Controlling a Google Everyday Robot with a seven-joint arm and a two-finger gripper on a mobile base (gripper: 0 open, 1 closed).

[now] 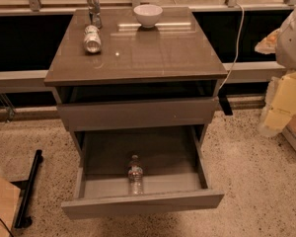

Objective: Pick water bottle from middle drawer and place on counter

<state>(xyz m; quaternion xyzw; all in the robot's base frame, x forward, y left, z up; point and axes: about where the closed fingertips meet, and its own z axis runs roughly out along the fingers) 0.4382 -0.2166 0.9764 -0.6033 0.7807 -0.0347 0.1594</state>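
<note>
Camera view: the water bottle [135, 174] rests in the open middle drawer [138, 204], close to its near front panel and about midway across. Above, the counter [153, 53] carries a silver can [92, 38] at far left, a tall clear object [93, 8] just beyond it, and a white bowl [148, 15]. The gripper is partly in frame; its pale body and fingers show at the right edge.
</note>
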